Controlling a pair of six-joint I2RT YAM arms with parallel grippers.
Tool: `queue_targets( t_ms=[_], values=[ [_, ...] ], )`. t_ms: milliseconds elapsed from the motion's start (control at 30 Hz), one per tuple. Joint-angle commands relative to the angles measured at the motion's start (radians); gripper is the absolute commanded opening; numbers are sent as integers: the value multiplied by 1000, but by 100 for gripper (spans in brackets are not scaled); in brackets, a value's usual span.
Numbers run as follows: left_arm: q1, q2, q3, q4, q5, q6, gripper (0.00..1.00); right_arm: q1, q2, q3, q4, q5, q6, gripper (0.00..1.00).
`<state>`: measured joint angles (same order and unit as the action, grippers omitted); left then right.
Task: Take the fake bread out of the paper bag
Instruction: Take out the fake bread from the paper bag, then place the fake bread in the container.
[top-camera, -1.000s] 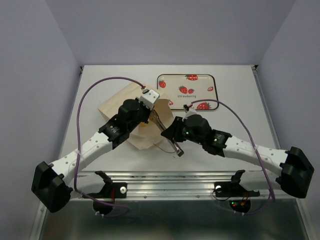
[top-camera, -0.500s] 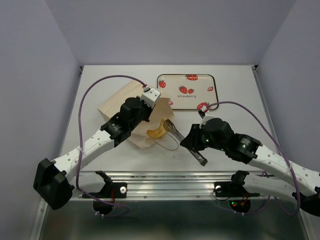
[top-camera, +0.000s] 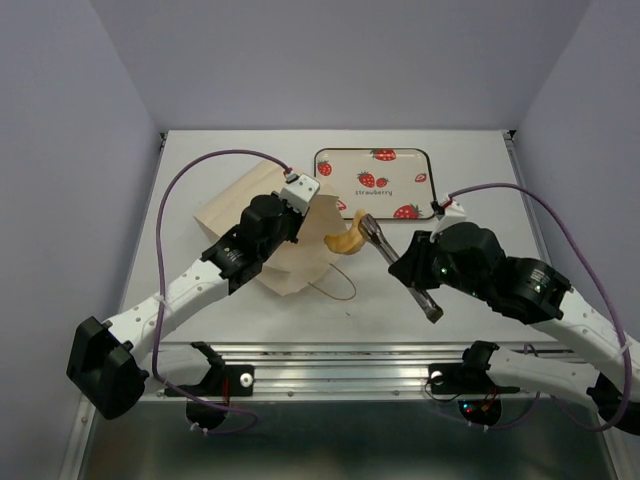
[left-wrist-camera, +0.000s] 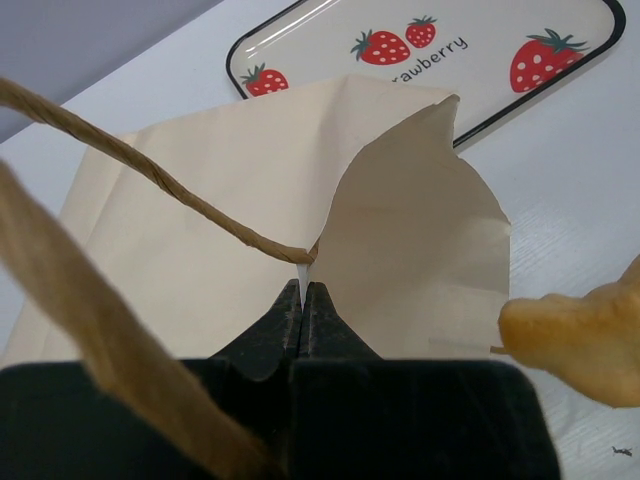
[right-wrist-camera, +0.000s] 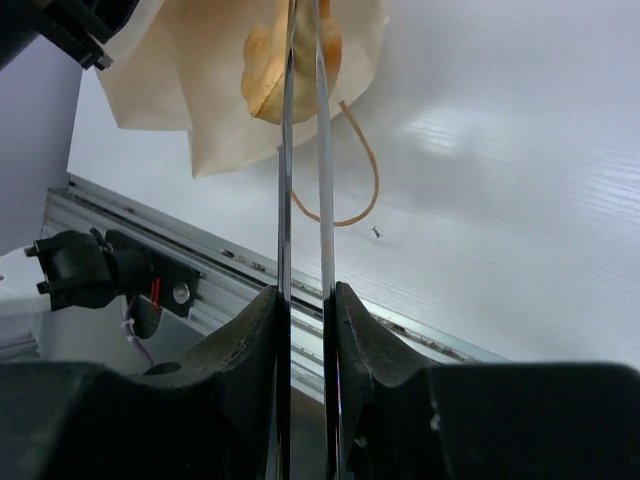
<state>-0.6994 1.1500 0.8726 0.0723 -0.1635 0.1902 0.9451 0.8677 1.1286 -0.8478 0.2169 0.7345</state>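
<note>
The table carried everything, with its widest bare stretch on the right side and along the near edge. The paper bag lay on its side on the left half, with its mouth turned toward the right and the near edge; the tray sat just beyond the bag near the far edge.

The left gripper was clenched on the bag's upper lip where a string handle joins. We judged that it held the mouth lifted so the other arm could work inside. The right gripper was clamped on metal tongs that held one croissant, which hung clear of the mouth, close to the tray's near edge. We could not see any other bread; the bag's inside was hidden from us.

The short way to the tray looked open, apart from its raised rim. The flared paper lip stood just beside the croissant. A loose string loop lay on the table below, apart from the fingers.
</note>
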Motion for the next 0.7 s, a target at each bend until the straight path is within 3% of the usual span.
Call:
queue_targets(
  t_ms=[0, 267, 433, 533, 567, 667],
  values=[
    [-5, 5, 54, 37, -33, -11, 0, 9, -22, 94, -125, 158, -18, 1],
    [-3, 19, 63, 29, -30, -11, 0, 9, 48, 169, -240, 449, 14, 1],
    [-3, 28, 69, 24, -37, -6, 0, -37, 268, 249, -209, 599, -78, 1],
    [-3, 28, 63, 26, -31, -3, 0, -147, 327, 258, -46, 549, -226, 0],
    [-3, 25, 62, 26, -31, -2, 0, -243, 352, 252, 5, 514, -271, 1],
    [-3, 20, 54, 27, -36, -1, 0, -327, 410, 255, 137, 461, -437, 1]
  ],
)
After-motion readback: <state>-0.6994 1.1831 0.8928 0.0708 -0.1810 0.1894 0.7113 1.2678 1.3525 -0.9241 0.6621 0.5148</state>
